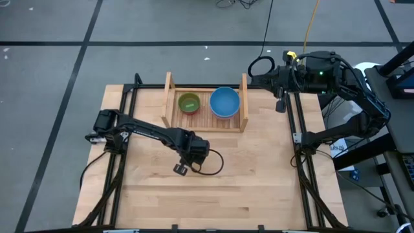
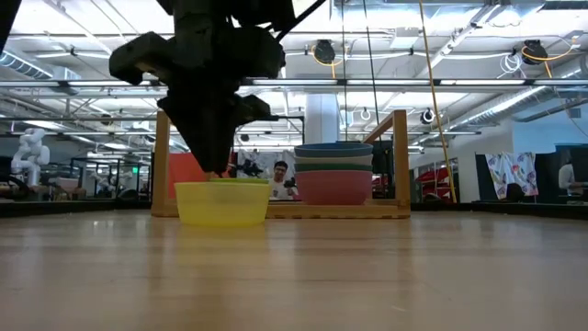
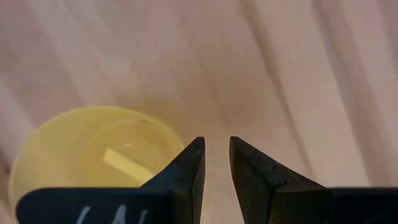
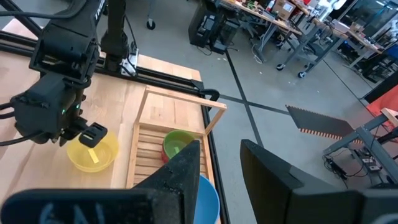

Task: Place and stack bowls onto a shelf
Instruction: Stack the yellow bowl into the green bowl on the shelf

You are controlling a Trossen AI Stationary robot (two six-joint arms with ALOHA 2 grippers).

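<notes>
A yellow bowl (image 2: 222, 204) (image 3: 74, 149) (image 4: 93, 155) sits upright on the tabletop in front of the shelf. In the high view my left arm hides it. My left gripper (image 1: 192, 150) (image 2: 213, 161) (image 3: 216, 149) points down just above its rim; the fingers are narrowly open, with bare table between them and the bowl beside one finger. The wooden shelf (image 1: 207, 123) (image 2: 401, 156) holds a light green bowl nested in a red one (image 1: 189, 102) (image 4: 177, 144), and a stack with a blue bowl on top (image 1: 224, 102) (image 2: 333, 147). My right gripper (image 1: 280, 103) (image 4: 221, 155) hovers open beyond the shelf's right end.
Black frame rails (image 1: 299, 139) run along the table's left and right sides. A dark cable loop (image 1: 210, 165) lies beside my left gripper. Bare tabletop (image 1: 246, 188) stretches toward the near edge. Beyond the table in the low view, a person (image 2: 278, 175) shows among the room's equipment.
</notes>
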